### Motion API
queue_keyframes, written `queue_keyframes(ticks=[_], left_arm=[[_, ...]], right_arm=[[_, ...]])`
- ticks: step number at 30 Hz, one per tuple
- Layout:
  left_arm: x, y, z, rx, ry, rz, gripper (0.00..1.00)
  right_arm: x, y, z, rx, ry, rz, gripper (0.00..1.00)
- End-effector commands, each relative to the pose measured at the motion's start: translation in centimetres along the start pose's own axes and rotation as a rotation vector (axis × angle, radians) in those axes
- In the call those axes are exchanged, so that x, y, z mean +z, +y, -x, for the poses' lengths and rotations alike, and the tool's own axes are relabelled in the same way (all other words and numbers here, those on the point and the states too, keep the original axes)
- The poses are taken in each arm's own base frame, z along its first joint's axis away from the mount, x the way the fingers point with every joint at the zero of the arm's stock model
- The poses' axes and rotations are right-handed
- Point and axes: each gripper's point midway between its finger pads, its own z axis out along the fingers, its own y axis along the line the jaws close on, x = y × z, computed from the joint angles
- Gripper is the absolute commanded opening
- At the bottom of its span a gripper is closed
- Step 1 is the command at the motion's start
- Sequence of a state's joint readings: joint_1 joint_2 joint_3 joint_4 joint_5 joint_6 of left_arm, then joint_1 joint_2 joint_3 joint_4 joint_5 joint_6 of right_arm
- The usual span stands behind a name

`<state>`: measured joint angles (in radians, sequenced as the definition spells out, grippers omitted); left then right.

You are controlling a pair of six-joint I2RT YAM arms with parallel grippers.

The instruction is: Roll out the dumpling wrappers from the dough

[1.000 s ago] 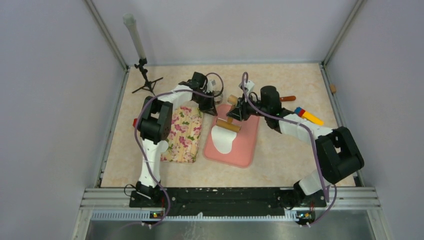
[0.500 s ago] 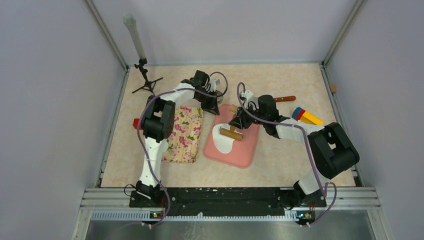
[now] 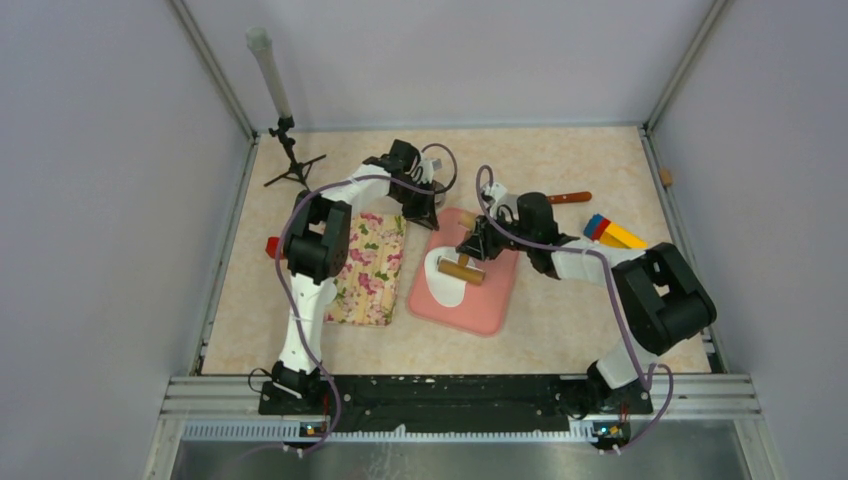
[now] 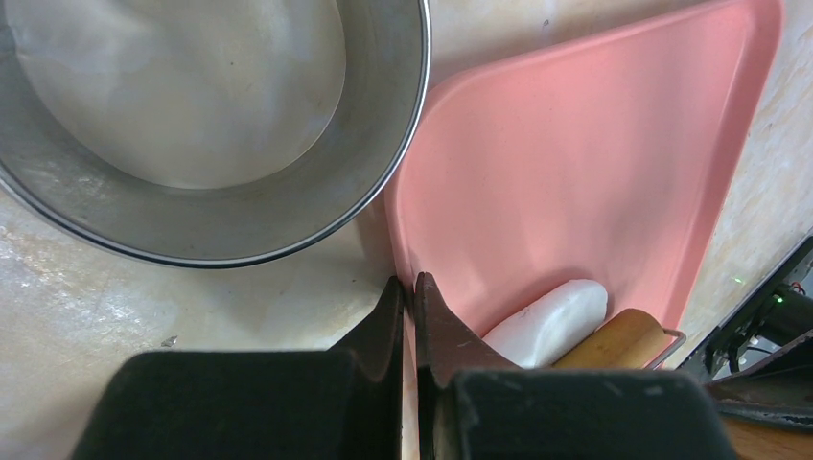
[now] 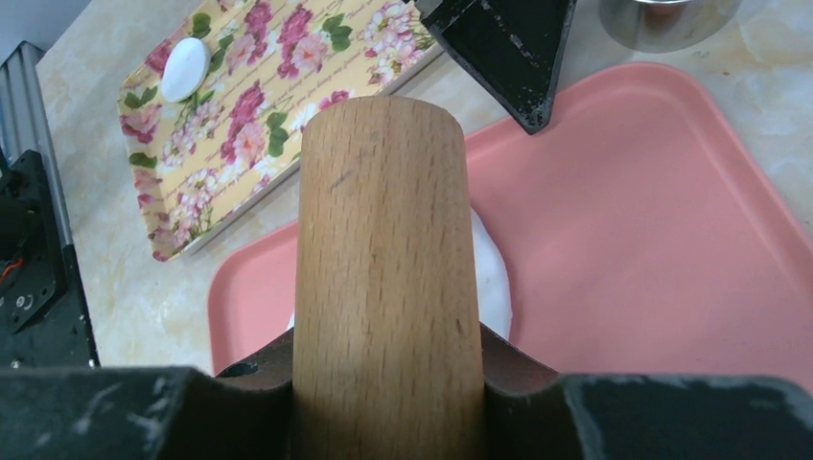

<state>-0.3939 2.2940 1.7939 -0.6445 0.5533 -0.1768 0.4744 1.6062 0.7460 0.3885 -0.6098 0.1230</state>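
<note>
Two arms reach over one pink board (image 3: 480, 300). One sheet of dough (image 3: 447, 283) lies on its left half, and one rolling pin (image 3: 462, 271) rests across the dough's far end. The right gripper (image 3: 478, 240) is clamped on the pin's wooden handle (image 5: 383, 240); the left gripper (image 4: 410, 292) has its fingers pressed together on nothing, tips at the board's rim, just beside one metal bowl (image 4: 192, 211). One floral tray (image 3: 365, 285) sits left of the board, carrying one dumpling wrapper (image 5: 185, 67); to the right lie one wooden-handled tool (image 3: 568, 197) and some coloured blocks (image 3: 612, 231), too small to count.
</note>
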Motion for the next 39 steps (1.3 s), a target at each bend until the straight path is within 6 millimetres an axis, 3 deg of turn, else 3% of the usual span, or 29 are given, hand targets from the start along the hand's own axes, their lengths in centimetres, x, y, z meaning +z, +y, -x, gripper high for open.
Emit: queue_keyframes(ticks=[1,11,28,31,35,37,39], left_arm=[[0.9,-1.3,-0.4,0.052,0.025,-0.04,0.0],[0.7,-1.1,-0.1,0.038,0.012,-0.019,0.0],[0.6,-0.4,0.9,0.002,-0.021,0.042,0.0],[0.5,-0.4,0.9,0.001,-0.024,0.043,0.0],[0.3,-0.7,1.1,0.003,-0.029,0.035,0.01],[0.0,-1.0,1.4,0.005,-0.036,0.028,0.1],[-0.6,-1.1,1.8,0.007,-0.051,0.023,0.29]], right_arm=[[-0.7,0.4,-7.0,0.12,0.188,0.015,0.0],[-1.1,1.9,-7.5,0.154,0.211,0.086,0.0],[-0.6,6.2,-5.9,0.059,0.226,0.202,0.0],[-0.7,7.1,-3.4,0.022,0.177,0.216,0.0],[-2.1,8.2,3.0,-0.062,0.046,0.208,0.0],[-3.5,7.8,6.7,-0.086,-0.039,0.157,0.0],[-5.7,5.9,9.7,-0.085,-0.103,0.06,0.0]])
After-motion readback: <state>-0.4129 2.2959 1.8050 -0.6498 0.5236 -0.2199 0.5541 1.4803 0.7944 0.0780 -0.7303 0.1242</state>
